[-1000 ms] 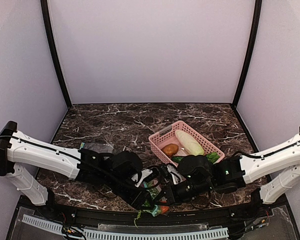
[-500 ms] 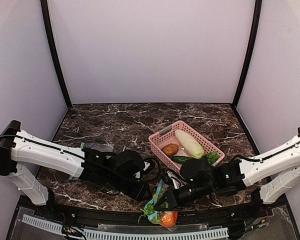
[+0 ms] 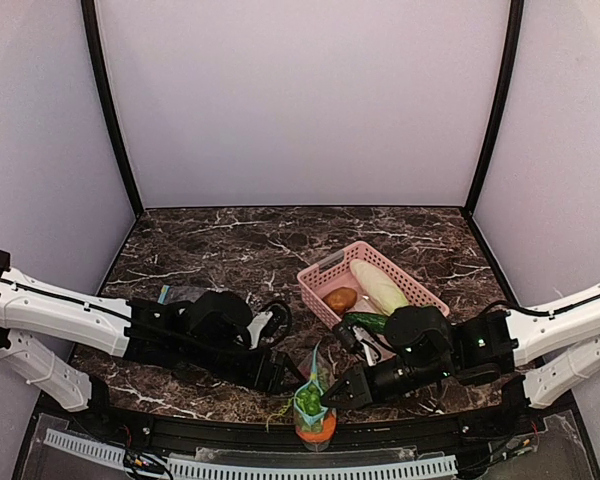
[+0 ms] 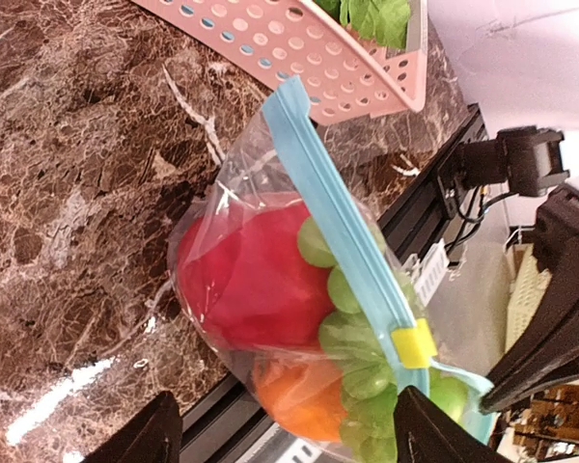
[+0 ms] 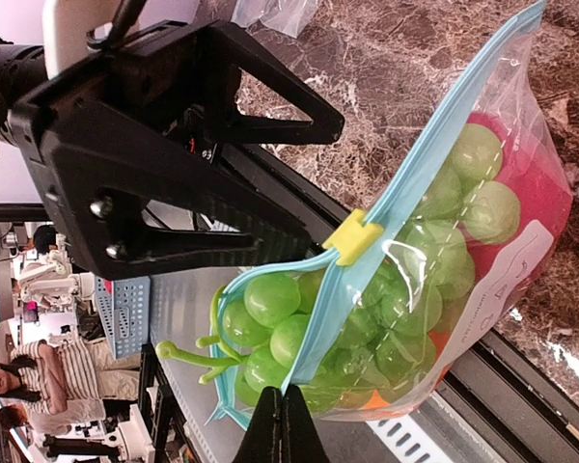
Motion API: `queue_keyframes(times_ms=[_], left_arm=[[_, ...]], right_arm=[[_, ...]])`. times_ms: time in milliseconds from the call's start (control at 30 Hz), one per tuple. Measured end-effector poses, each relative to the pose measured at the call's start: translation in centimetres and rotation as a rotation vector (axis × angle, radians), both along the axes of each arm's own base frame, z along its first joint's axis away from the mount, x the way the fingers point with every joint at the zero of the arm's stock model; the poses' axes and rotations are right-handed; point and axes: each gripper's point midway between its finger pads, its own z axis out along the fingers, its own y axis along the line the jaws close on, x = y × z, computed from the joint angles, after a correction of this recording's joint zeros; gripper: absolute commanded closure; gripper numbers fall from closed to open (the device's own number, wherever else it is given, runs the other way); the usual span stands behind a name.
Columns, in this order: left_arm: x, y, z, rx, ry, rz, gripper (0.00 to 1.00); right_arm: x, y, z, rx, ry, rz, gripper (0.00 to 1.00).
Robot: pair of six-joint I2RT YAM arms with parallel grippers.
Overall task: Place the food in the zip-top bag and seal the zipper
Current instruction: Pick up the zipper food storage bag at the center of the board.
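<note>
The zip-top bag (image 3: 315,408) hangs over the table's front edge, with a red fruit (image 4: 251,280), an orange (image 4: 299,400) and green grapes (image 5: 434,260) inside. My right gripper (image 5: 288,417) is shut on the bag's blue zipper (image 5: 434,154) edge, below the yellow slider (image 5: 352,236). Past the slider the mouth gapes and some grapes (image 5: 270,299) with their stem stick out. My left gripper (image 4: 289,439) is open, its fingers wide and pointing at the bag's zipper by the yellow slider, clear of it. From above, the left gripper (image 3: 285,375) is just left of the bag and the right gripper (image 3: 332,396) just right of it.
A pink basket (image 3: 325,270) behind the bag holds a pale cabbage (image 3: 378,285), a brown potato (image 3: 340,298) and a green vegetable (image 3: 365,320). A second clear bag (image 3: 190,293) lies left, by the left arm. The black front rail (image 3: 400,435) runs under the hanging bag.
The left gripper has opened and drawn back left from the bag. The right gripper keeps its grip, and the bag has turned more upright, a little to the right.
</note>
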Motion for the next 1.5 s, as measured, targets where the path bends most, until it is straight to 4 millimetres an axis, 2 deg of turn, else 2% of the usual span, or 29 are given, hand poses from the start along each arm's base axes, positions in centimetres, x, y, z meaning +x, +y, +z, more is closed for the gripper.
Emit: queue_keyframes(times_ms=[133, 333, 400, 533, 567, 733, 1000, 1133, 1167, 1200, 1400, 1500], left_arm=[[0.6, -0.5, 0.7, -0.084, 0.049, 0.051, 0.15], [0.6, -2.2, 1.0, -0.148, 0.104, 0.045, 0.14], [0.4, -2.8, 0.6, -0.145, 0.121, 0.034, 0.2], [0.3, -3.8, 0.7, -0.14, 0.134, 0.005, 0.43], [0.3, -3.9, 0.9, -0.141, 0.134, 0.003, 0.52], [0.3, -3.8, 1.0, -0.122, 0.125, -0.015, 0.77], [-0.2, -3.7, 0.9, -0.109, 0.145, -0.034, 0.81], [-0.5, -3.7, 1.0, -0.109, 0.153, -0.057, 0.98], [-0.6, -3.7, 1.0, -0.11, 0.153, -0.06, 0.99], [-0.5, -3.8, 1.0, -0.111, 0.155, -0.059, 0.99], [-0.6, -3.7, 0.9, -0.102, 0.135, -0.082, 0.99], [-0.7, -3.7, 0.9, -0.107, 0.113, -0.11, 0.99]], right_arm=[[0.0, -0.1, -0.7, -0.016, -0.012, 0.01, 1.0], [-0.1, 0.2, -1.6, -0.026, -0.023, 0.026, 1.0], [-0.1, 0.4, -1.6, -0.023, -0.029, 0.032, 1.0], [-0.1, 0.6, -1.7, -0.02, -0.035, 0.038, 1.0], [-0.1, 0.7, -1.7, -0.021, -0.036, 0.039, 1.0], [-0.1, 1.1, -1.8, -0.024, -0.039, 0.049, 1.0], [-0.2, 1.1, -1.8, -0.036, -0.041, 0.052, 1.0], [-0.1, 1.2, -1.7, -0.057, -0.048, 0.059, 1.0], [-0.1, 1.2, -1.7, -0.063, -0.051, 0.059, 0.98], [-0.1, 1.2, -1.7, -0.067, -0.053, 0.06, 0.92], [0.6, 0.5, -0.7, -0.084, -0.097, 0.042, 0.43], [1.6, -0.7, 0.4, -0.081, -0.128, 0.015, 0.27]])
